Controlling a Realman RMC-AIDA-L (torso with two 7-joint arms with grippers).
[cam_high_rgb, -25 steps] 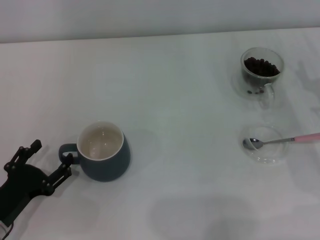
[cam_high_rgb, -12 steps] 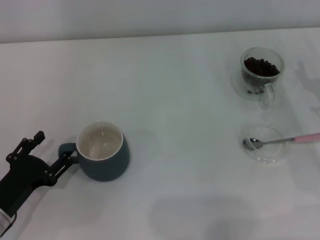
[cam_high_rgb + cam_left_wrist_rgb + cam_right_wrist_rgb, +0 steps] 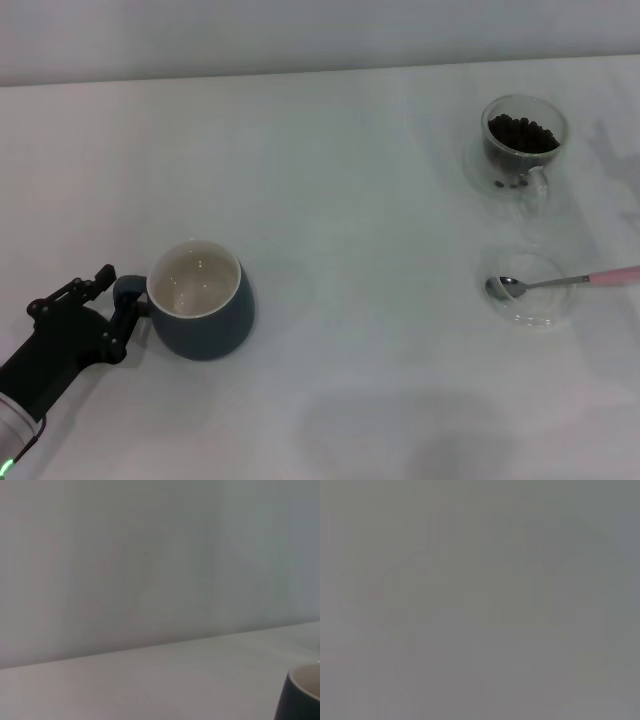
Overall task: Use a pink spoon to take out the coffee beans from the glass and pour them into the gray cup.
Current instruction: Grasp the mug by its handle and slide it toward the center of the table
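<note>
The gray cup (image 3: 207,322) stands at the near left of the table, its cream inside bare; its rim edge also shows in the left wrist view (image 3: 301,694). My left gripper (image 3: 118,296) is at the cup's left side, with its black fingers closed in on either side of the small loop handle. At the far right, the glass (image 3: 524,150) holds the coffee beans (image 3: 522,132). The pink spoon (image 3: 565,282) lies nearer, its silver bowl resting in a shallow clear dish (image 3: 530,312) and its pink handle pointing right. My right gripper is out of view.
The white table (image 3: 370,200) runs back to a pale wall. The right wrist view shows only flat grey.
My left gripper has moved right onto the cup's handle and its fingers have drawn together. The cup has shifted slightly to the left.
</note>
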